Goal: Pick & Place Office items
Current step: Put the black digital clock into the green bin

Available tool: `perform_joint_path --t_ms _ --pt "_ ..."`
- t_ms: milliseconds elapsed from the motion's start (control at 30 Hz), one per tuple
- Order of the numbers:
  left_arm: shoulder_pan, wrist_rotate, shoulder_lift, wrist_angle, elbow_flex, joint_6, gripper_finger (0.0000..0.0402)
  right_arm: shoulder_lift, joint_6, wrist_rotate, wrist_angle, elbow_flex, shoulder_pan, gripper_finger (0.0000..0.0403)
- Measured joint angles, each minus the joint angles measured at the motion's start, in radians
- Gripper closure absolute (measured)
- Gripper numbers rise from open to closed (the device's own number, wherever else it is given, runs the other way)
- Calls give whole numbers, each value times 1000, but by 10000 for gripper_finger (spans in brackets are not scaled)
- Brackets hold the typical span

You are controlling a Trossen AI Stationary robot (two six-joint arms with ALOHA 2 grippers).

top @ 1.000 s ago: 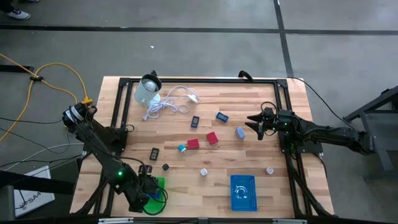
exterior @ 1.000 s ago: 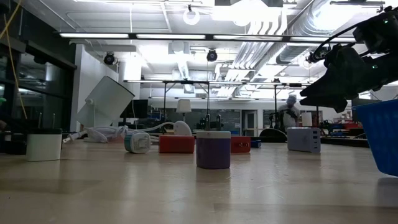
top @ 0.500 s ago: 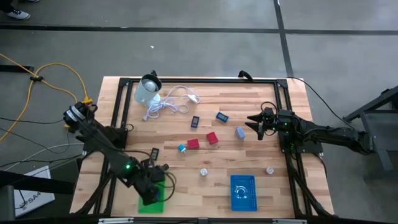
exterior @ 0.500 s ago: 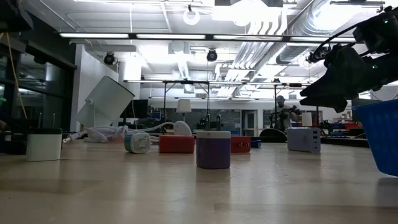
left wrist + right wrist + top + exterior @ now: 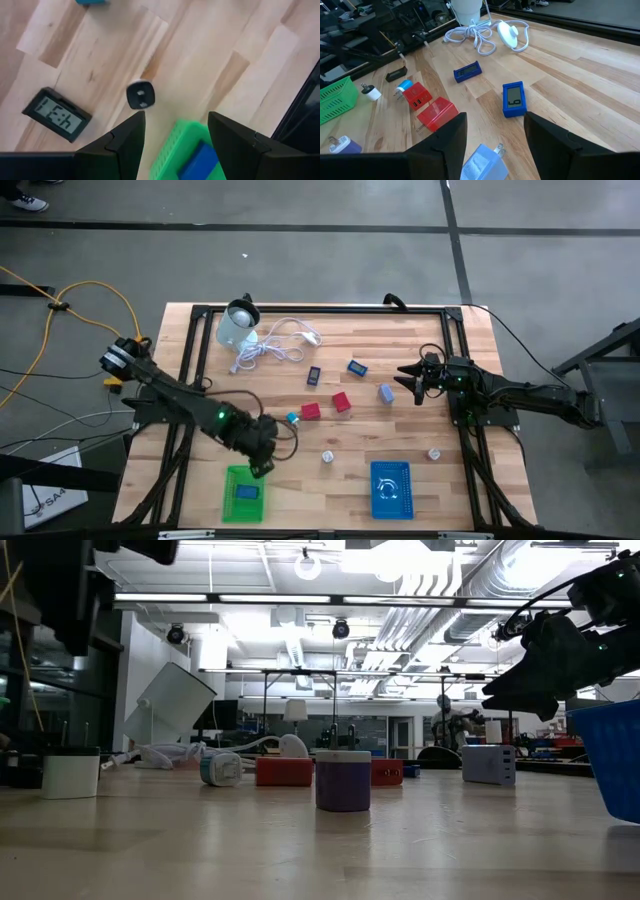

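The left gripper (image 5: pixel 262 465) has swung up from the green basket (image 5: pixel 243 494) at the lower left, fingers apart and empty. A blue item (image 5: pixel 247 492) sits inside. Next could be the small black piece (image 5: pixel 140 95) nearby. The right gripper (image 5: pixel 409 383) waits open, mid-right.

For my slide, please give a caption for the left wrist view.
Open left gripper above green basket, near black adapter and small clock.

Robotics lab or workshop. Butcher-block worktop (image 5: pixel 330 385) in a black metal frame (image 5: pixel 190 355) on bare concrete floor (image 5: pixel 300 260), yellow cable (image 5: pixel 85 288) trailing across it. Beyond: exposed ceiling ducts (image 5: pixel 440 590), strip lights (image 5: pixel 250 597), more test rigs (image 5: pixel 300 700).
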Motion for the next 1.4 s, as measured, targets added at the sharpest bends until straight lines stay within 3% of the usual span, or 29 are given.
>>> perform_joint_path --t_ms 833,1400 --pt "429 20 -19 16 1 -4 192 0 0 0 0 0 0 219" --pt "476 99 -19 16 0 -42 192 0 0 0 0 0 0 219"
